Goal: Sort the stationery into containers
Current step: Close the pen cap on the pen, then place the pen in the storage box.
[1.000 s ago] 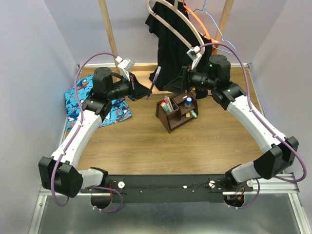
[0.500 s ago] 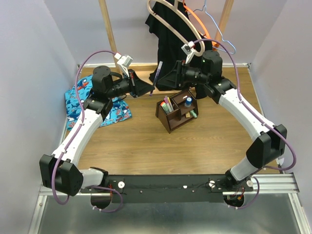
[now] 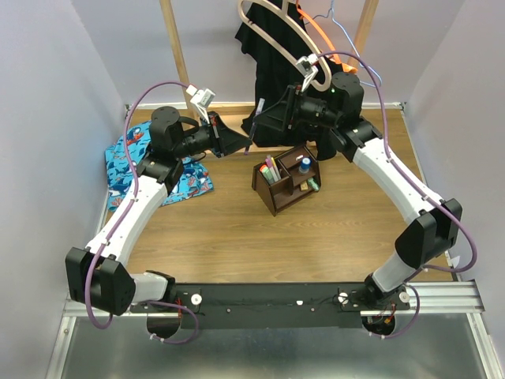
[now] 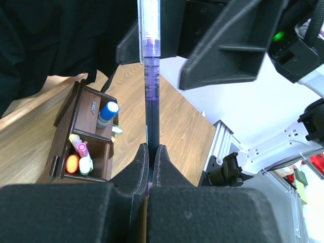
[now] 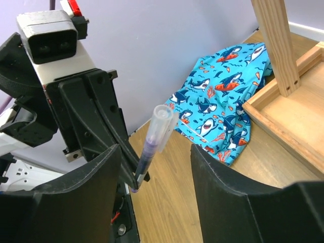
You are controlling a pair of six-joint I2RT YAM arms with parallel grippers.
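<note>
Upper centre, the left claw (image 4: 151, 152) clenched the purple pen (image 4: 150, 86); the right claw (image 5: 154, 152) gaped around its cap, probably needing to close squarely before any release

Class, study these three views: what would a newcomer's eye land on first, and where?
The purple pen, held mid-air between the arms, is clamped in the left gripper, and the open right gripper flanks its clear cap. At centre stands the dark wooden organizer with bright markers. A shark-print cloth lies far left.
</note>
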